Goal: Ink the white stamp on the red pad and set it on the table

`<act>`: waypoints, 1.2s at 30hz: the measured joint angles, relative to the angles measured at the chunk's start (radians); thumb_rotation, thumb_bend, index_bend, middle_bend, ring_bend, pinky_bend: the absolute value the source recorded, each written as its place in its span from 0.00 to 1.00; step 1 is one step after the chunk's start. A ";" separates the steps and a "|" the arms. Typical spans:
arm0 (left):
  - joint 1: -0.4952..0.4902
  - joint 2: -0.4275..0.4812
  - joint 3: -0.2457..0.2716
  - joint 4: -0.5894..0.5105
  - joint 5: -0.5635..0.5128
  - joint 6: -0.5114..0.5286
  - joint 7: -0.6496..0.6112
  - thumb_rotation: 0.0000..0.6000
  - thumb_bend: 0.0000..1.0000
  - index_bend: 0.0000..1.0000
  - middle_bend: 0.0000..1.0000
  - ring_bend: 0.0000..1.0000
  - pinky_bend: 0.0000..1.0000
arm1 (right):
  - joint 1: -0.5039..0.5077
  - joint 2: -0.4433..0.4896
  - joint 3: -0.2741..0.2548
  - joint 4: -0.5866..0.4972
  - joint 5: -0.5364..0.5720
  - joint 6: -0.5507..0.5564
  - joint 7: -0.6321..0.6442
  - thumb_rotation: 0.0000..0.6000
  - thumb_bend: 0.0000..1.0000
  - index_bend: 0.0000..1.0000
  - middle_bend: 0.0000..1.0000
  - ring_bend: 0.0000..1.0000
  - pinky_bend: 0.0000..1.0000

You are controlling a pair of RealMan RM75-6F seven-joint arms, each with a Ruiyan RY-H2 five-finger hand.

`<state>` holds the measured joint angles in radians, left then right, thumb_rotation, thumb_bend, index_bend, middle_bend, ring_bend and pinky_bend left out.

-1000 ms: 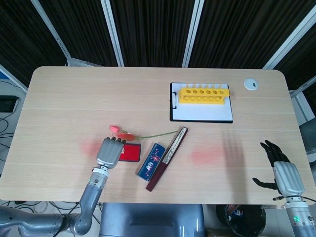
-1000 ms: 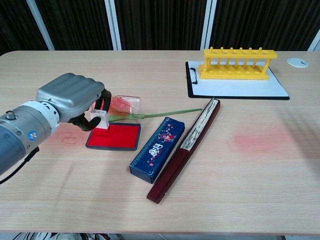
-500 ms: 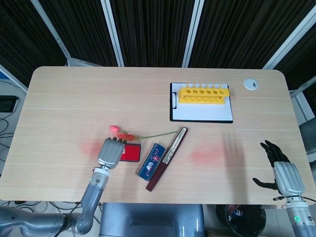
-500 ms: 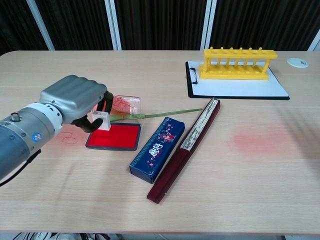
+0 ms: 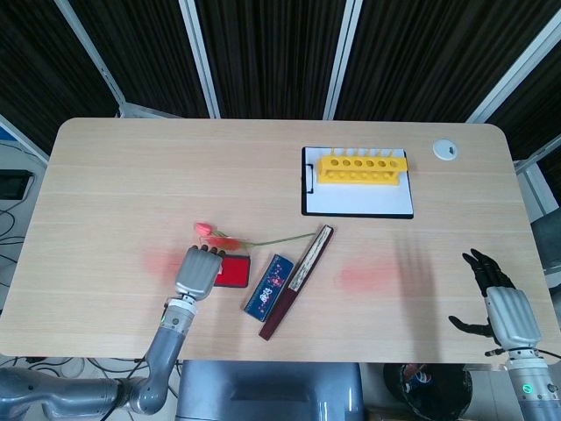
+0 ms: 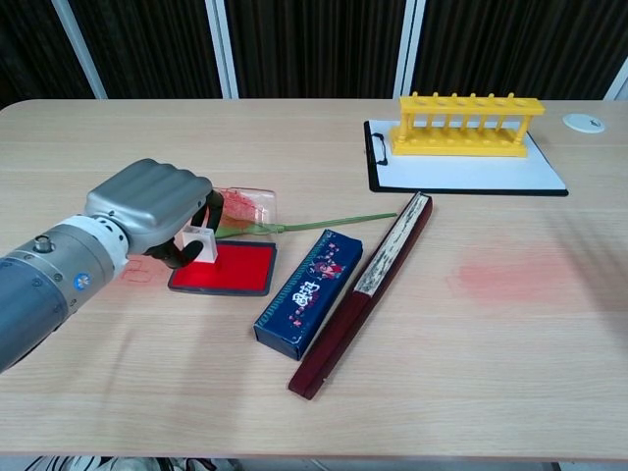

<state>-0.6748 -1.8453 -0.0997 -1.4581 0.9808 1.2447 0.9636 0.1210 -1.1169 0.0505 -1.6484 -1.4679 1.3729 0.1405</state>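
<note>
— Since 1 second ago, what has shifted?

— Only the left hand (image 6: 157, 211) has moved: it has moved down slightly, taking the white stamp (image 6: 197, 242) with it. The stamp sat near the far left corner of the red pad (image 6: 223, 268); now it is still near that corner, only lower.

— Is the stamp on the pad or above it?

— In the chest view its base seems to meet the red surface or sit just over it. Which one cannot be told from these pictures.

— How is the hand holding it?

— Fingers are curled down around the stamp, knuckles up, gripping it from above. That grip probably keeps the stamp's face level against the ink.

— And the right hand (image 5: 500, 307)?

— It rests at the near right edge in the head view, well apart from everything, fingers spread and holding nothing.

— What else lies nearby?

— A pink flower (image 6: 294, 225) with a green stem lies just behind the pad, a blue box (image 6: 309, 291) just to its right, then a closed fan (image 6: 368, 289). A clipboard (image 6: 471, 175) carries a yellow rack (image 6: 469, 125) at the far side.

— Where does the task stand?

— Inking looks underway or just finished; setting the stamp on bare table is not yet done.
</note>
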 measured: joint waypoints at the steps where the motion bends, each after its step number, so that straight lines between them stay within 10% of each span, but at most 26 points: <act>1: 0.001 -0.001 0.002 0.004 0.000 -0.001 -0.001 1.00 0.45 0.60 0.59 0.45 0.58 | 0.000 0.000 0.000 0.000 0.000 0.000 0.000 1.00 0.15 0.00 0.00 0.00 0.19; 36: 0.016 0.001 0.024 -0.002 0.085 0.011 -0.037 1.00 0.45 0.60 0.59 0.45 0.58 | -0.001 -0.001 0.000 0.000 -0.003 0.003 0.003 1.00 0.15 0.00 0.00 0.00 0.19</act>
<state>-0.6591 -1.8442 -0.0754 -1.4602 1.0660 1.2555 0.9263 0.1201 -1.1180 0.0506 -1.6485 -1.4706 1.3761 0.1431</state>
